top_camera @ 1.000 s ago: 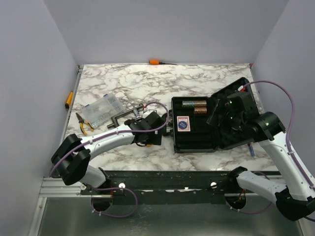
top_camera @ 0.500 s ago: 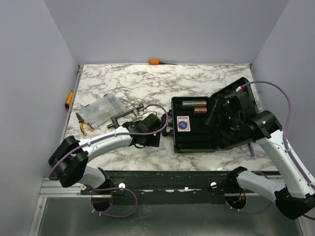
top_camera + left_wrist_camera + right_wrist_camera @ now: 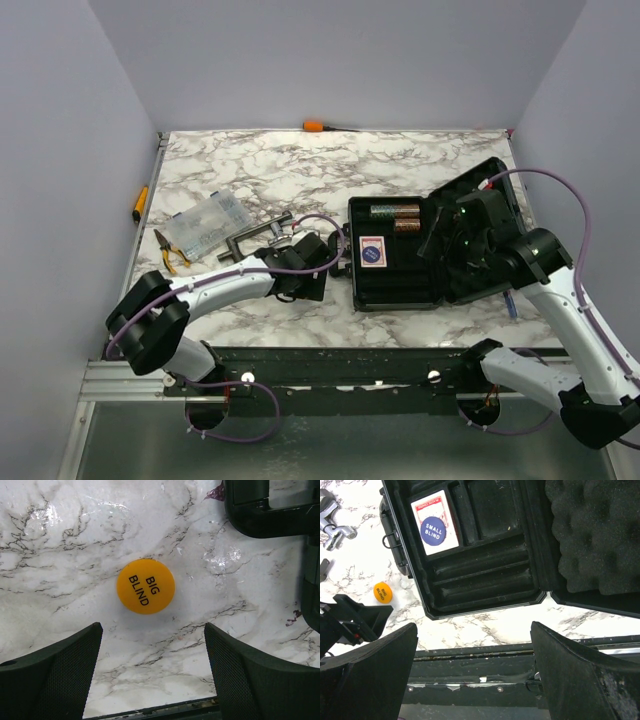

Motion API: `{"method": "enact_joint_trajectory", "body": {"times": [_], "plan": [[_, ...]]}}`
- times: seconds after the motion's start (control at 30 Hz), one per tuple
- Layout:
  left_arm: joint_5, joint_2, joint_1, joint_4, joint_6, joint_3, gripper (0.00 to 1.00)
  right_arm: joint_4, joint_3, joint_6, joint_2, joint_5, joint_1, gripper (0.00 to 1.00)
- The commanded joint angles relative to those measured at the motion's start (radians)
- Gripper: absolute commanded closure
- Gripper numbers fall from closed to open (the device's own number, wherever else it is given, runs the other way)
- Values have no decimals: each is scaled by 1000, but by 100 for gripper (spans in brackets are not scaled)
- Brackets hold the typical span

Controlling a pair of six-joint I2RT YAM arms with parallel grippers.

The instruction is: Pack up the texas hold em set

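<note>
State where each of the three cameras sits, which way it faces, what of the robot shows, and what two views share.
Top external: above and behind, looking down on marble table, left arm, right arm, open black case.
Left wrist: on the left arm, facing down at the orange BIG BLIND disc; own open jaws frame it.
Right wrist: on the right arm, looking down into the case at the blue SMALL BLIND disc; own open jaws below.
Both wrist views show the orange disc.

Small-blind disc (image 3: pixel 433 531) on deck (image 3: pixel 427 507), deck in case (image 3: pixel 395 285) — big-blind disc (image 3: pixel 145 586) on table (image 3: pixel 250 160), left of case.
</note>
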Motion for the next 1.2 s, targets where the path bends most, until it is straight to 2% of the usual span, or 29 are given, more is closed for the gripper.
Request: {"method": "enact_joint_trajectory", "body": {"times": [0.0,1.0,1.17], "plan": [[9,39,-3,12,0,9,18,-9,-22,5,-32,5,5,3],[-40,168,4,30,-2,65,20,-80,-19,10,-79,13,5,4],[-35,185,22,33,-16,68,25,-85,-12,8,-78,7,5,4]]}}
